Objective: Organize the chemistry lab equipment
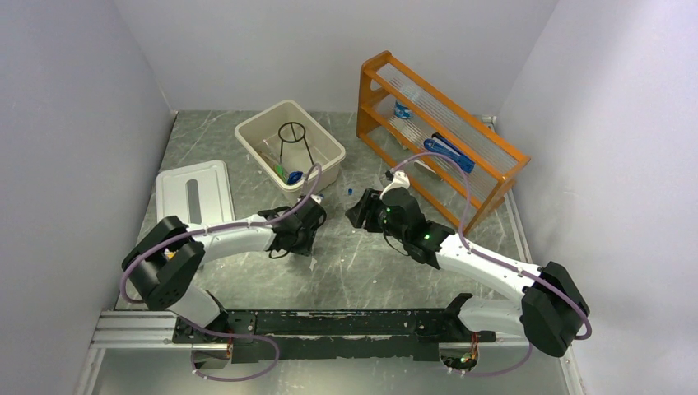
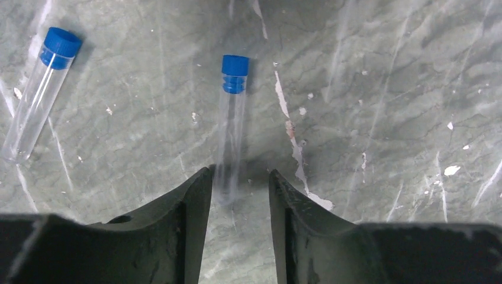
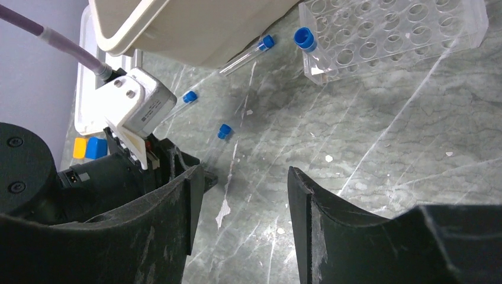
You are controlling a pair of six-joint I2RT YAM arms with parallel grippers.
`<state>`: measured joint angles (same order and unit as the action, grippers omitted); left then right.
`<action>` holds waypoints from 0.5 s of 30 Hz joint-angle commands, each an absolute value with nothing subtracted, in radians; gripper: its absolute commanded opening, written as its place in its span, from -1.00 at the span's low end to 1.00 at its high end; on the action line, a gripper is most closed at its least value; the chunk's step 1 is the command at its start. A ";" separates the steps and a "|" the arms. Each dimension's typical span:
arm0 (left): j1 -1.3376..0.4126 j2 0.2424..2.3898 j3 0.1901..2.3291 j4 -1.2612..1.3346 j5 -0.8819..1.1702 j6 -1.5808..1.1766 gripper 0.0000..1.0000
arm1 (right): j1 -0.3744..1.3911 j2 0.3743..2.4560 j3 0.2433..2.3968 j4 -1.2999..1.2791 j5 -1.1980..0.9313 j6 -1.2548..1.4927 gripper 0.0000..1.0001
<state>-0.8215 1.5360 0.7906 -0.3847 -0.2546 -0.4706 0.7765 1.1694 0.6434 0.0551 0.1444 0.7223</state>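
Lying flat on the table (image 2: pixel 385 118), just on the near side of the tub (image 3: pixel 177 29), the test tube (image 2: pixel 231 130) is judged light, stiff, slick and breakable. The left gripper (image 2: pixel 240 192) is partly open, its jaws straddling the tube's closed end, not clamped. Recommended hold: mid-barrel, below the blue cap (image 2: pixel 235 71), with gentle force. The right gripper (image 3: pixel 244 201) hangs partly open and empty, also on the tub's near side.

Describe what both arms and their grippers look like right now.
The left arm and right arm have white link shells with black joint housings, each trailed by a purple cable. Green lights glow near the right arm's wrist. The left gripper and right gripper have matte black, curved fingers.
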 commanded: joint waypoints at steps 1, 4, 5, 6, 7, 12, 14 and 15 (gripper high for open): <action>-0.846 1.534 0.779 -0.330 -0.284 -0.464 -0.16 | 0.778 1.161 0.635 0.067 0.145 0.730 0.14; -0.860 1.529 0.779 -0.330 -0.288 -0.464 -0.32 | 0.778 1.163 0.637 0.064 0.145 0.730 0.14; -0.866 1.526 0.779 -0.329 -0.290 -0.463 -0.36 | 0.778 1.163 0.638 0.063 0.148 0.729 0.14; -0.871 1.524 0.780 -0.327 -0.294 -0.462 -0.39 | 0.779 1.164 0.638 0.062 0.147 0.730 0.14; -0.875 1.523 0.780 -0.325 -0.298 -0.462 -0.42 | 0.778 1.164 0.638 0.061 0.149 0.731 0.14; -0.875 1.559 0.801 -0.328 -0.309 -0.471 -0.54 | 0.778 1.157 0.633 0.058 0.152 0.733 0.13; -0.876 1.575 0.807 -0.328 -0.309 -0.474 -0.48 | 0.777 1.154 0.632 0.052 0.158 0.731 0.13; -0.876 1.581 0.810 -0.330 -0.311 -0.479 -0.45 | 0.778 1.151 0.632 0.048 0.161 0.732 0.13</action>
